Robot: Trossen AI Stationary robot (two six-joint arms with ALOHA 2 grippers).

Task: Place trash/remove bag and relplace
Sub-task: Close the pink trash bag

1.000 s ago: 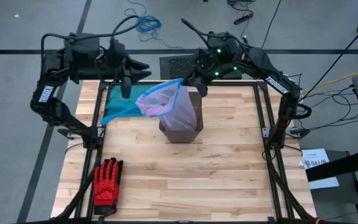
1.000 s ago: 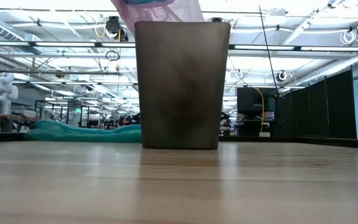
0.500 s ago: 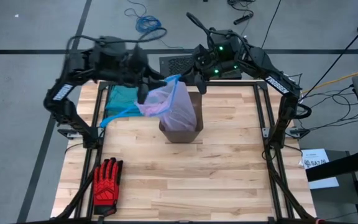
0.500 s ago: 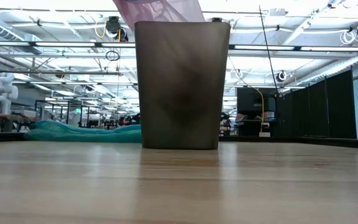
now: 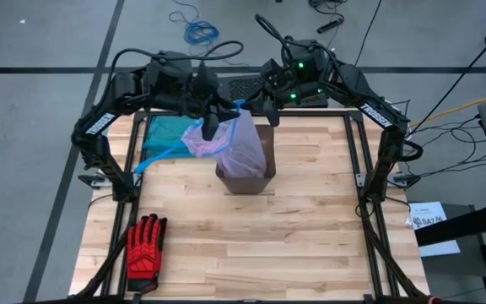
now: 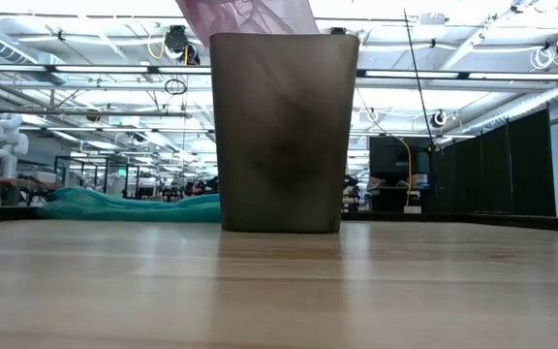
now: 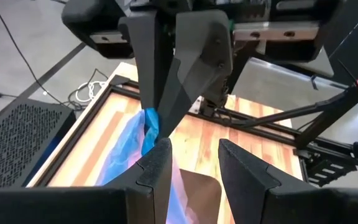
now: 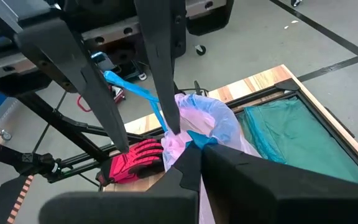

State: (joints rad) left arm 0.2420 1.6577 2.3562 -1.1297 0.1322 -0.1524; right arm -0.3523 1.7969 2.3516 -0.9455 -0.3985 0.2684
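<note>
A: Grippers first. The right gripper sits above centre in the high view, fingers pinched tight on the blue drawstring at the rim of the pink bag. The left gripper is just left of it, fingers parted around the bag's gathered top; left wrist view shows the plastic lying against one finger with a clear gap to the other. Cannot tell if it really grips.

B: And the bag?

A: Hanging in the brown bin, mouth bunched up above the rim; its top shows at the upper edge of the low view. A blue strap trails down-left from it across the wood.

B: Surface and surroundings?

A: Light butcher-block table. Teal bag flat in the upper left of the table, red glove at lower left. Grey floor around, a blue cable coil at top centre, papers at right. Low view looks into a wide hall with ceiling trusses and strip lights.

B: Change from a second ago?

A: Left arm has swung right, from above the teal bag to the bag's mouth. The mouth, then spread wide, is now drawn in. Right gripper, bin, glove unmoved.
</note>
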